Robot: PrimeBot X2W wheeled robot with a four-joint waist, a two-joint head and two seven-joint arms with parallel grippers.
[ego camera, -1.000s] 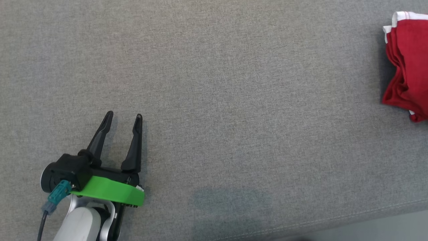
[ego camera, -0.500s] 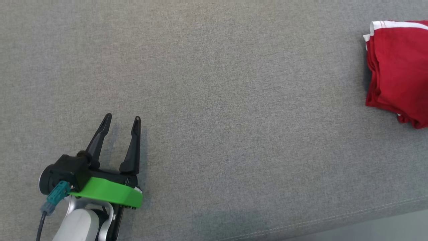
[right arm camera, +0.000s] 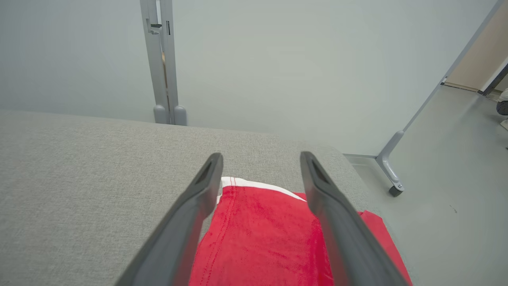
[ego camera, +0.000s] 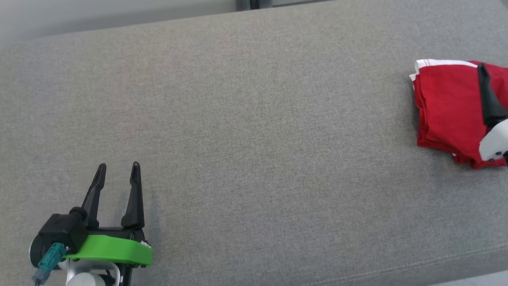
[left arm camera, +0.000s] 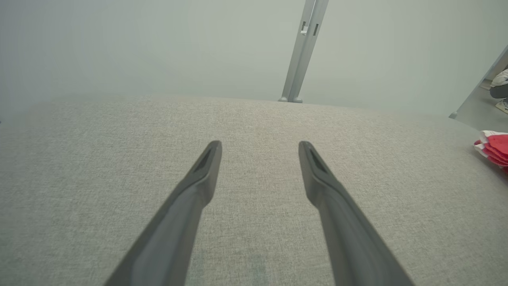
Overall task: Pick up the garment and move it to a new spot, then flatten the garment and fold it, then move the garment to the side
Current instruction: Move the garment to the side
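The garment (ego camera: 444, 107) is red with a white trim and lies folded in a small stack at the right end of the grey cushion (ego camera: 254, 119). My right gripper (right arm camera: 260, 159) hovers over it, open, with its two fingers spread above the red cloth (right arm camera: 258, 234) and nothing between them. One of its dark fingers (ego camera: 489, 99) shows at the right edge of the head view. My left gripper (ego camera: 119, 165) hovers at the front left, open and empty, far from the garment (left arm camera: 494, 149), which shows at the right edge of its wrist view (left arm camera: 260, 143).
The cushion's far edge (ego camera: 158, 24) meets a pale wall with a grey post (right arm camera: 164, 59). Past the cushion's right end lies bare floor (right arm camera: 456, 178) with a wheeled partition foot (right arm camera: 391, 174). A person's shoe (left arm camera: 501, 79) shows far right.
The head camera has tilted, so the whole picture has shifted and the cushion's far edge now shows. A finger of my right gripper has come into view over the garment.
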